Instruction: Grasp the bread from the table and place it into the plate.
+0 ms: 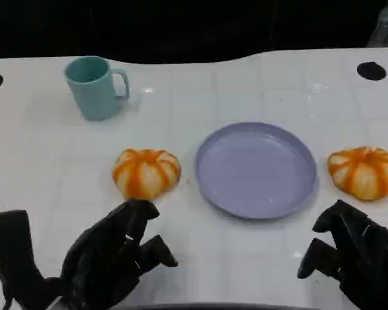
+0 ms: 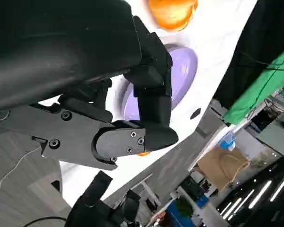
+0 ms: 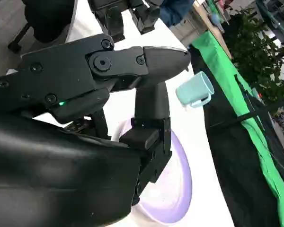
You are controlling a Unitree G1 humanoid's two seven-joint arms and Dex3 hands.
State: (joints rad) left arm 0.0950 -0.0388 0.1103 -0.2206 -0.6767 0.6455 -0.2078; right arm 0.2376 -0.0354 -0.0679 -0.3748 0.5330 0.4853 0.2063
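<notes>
The left hand (image 1: 113,255) hovered low over the bench (image 1: 200,90) with its fingers (image 1: 139,216) loosely curled and holding nothing; the foremost fingertip lay just short of the left bread (image 1: 146,172), and whether it touched could not be told. The right hand (image 1: 355,255) likewise held nothing, its fingers (image 1: 333,219) parted and half curled, near the right bread (image 1: 364,171) but apart from it. Both hands were matte black, hard-shelled and blocky, with visible screws in the wrist views. The plate (image 1: 257,170) was a round, smooth, shallow lavender dish with a low raised rim and a glossy look. One bread sat just beside the plate on its left, the other just beside it on its right; each was a rounded, domed bun, orange with pale stripes running down from its top like a pumpkin. Beyond the plate, far to its left, stood a mug (image 1: 94,86), teal, cylindrical, upright, its handle turned toward the plate. The bench was white, smooth and faintly gridded, with a dark round hole (image 1: 371,71) past the plate to its right.
</notes>
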